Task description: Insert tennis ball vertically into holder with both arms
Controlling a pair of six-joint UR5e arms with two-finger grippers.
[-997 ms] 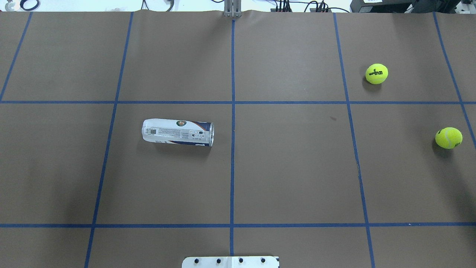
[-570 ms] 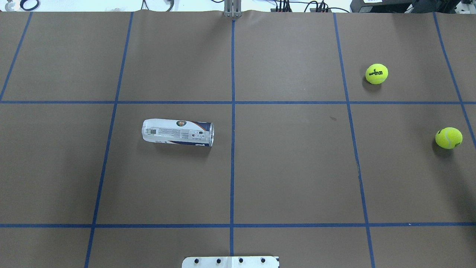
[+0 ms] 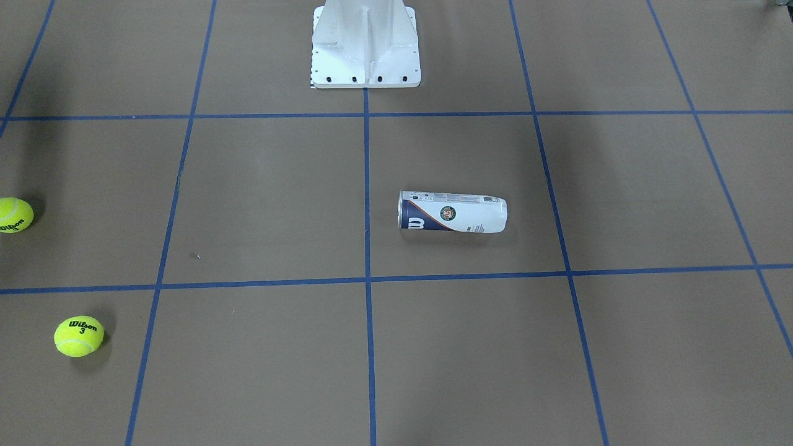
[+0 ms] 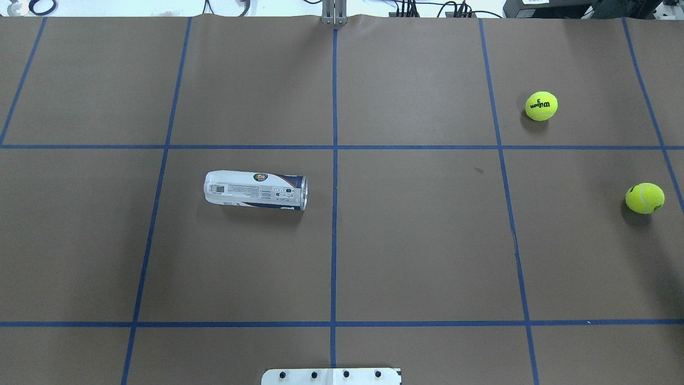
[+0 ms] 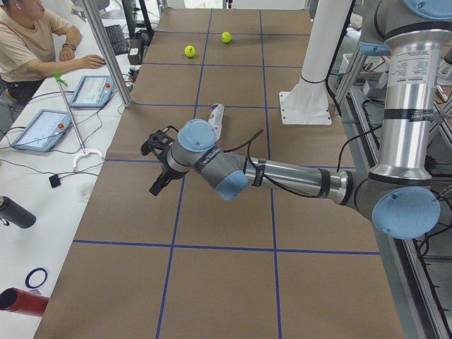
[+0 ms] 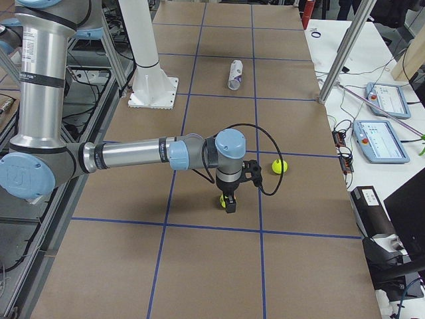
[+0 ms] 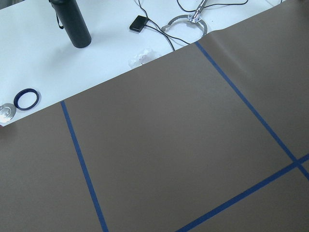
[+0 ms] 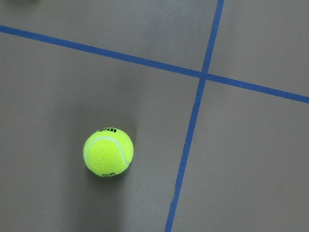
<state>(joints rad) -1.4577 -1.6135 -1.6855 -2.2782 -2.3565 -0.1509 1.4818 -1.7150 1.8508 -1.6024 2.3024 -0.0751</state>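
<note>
Holder lies sideways (on the table); left hand, right hand: open or closed, cannot tell.

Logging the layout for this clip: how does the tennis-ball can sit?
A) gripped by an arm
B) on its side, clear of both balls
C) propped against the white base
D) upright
B: the holder lies on its side, with the Wilson 3 ball and the second ball squares away.

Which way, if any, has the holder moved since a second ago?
No. The holder stays on its side, its open end equally close to the central blue tape line.
</note>
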